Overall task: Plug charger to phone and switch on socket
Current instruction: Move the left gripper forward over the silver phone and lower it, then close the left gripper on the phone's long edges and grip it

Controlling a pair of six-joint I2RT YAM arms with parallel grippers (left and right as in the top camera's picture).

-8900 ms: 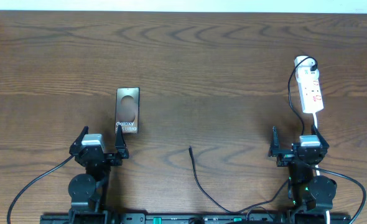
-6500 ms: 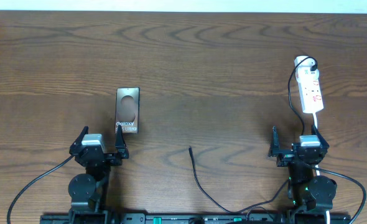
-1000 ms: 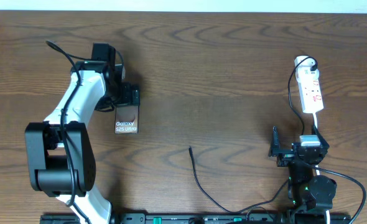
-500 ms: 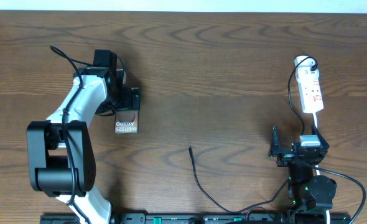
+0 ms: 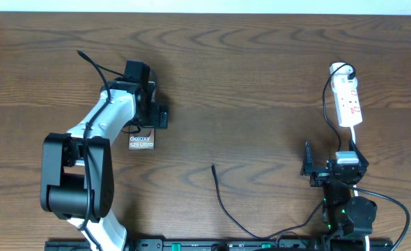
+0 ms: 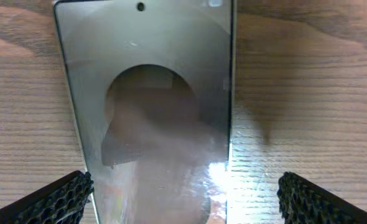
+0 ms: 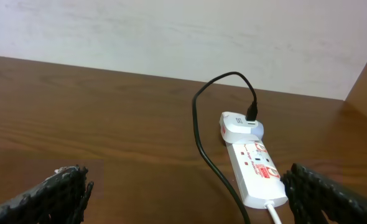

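As L tool (image 5: 150,123) straddles it, phone (image 5: 141,142) reads "Galaxy S25 Ultra".

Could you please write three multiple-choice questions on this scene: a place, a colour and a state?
1. The socket body is: A black; B white; C blue.
2. The charger tip is: A loose on the table; B in the phone; C in the left gripper.
3. The left gripper is over: A the socket; B the charger tip; C the phone.
Answers: B, white casing with red markings; A, the tip lies on bare wood; C, the wrist view shows the phone under its open jaws.
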